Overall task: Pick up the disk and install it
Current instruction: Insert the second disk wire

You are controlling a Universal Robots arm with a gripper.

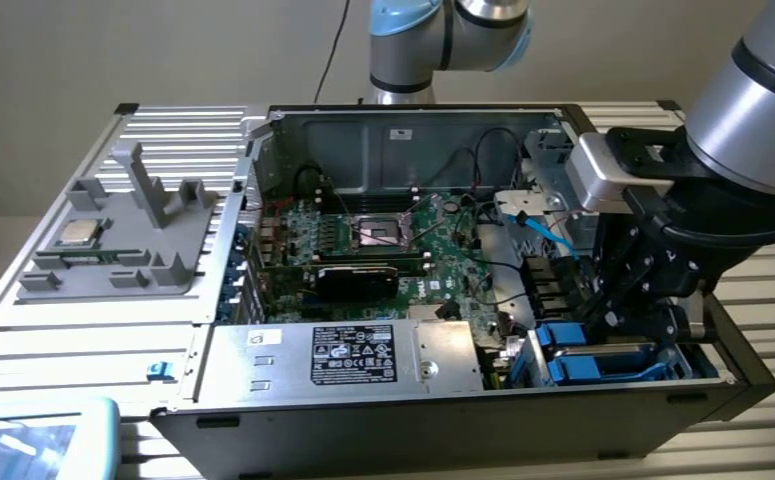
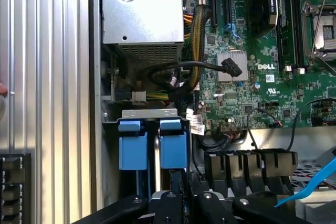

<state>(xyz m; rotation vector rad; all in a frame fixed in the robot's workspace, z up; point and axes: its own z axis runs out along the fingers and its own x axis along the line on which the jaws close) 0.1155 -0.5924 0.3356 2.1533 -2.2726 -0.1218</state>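
Grey plastic fixture (image 1: 120, 235) holds a processor chip (image 1: 79, 232) at the exterior view's left; rightward sits the open computer case (image 1: 360, 395). At its right corner the gripper (image 1: 634, 325), fingers nearly closed, grips the blue-framed disk (image 2: 174, 150) seated in the drive bay (image 1: 601, 362).

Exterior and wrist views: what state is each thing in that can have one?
Computer case: side open, motherboard exposed.
Disk: on edge in the drive bay, blue frame tabs showing.
Gripper: lowered over the drive bay, jaws nearly shut.
CPU socket: open, no chip in it.
Processor chip: lying on the grey fixture outside the case.
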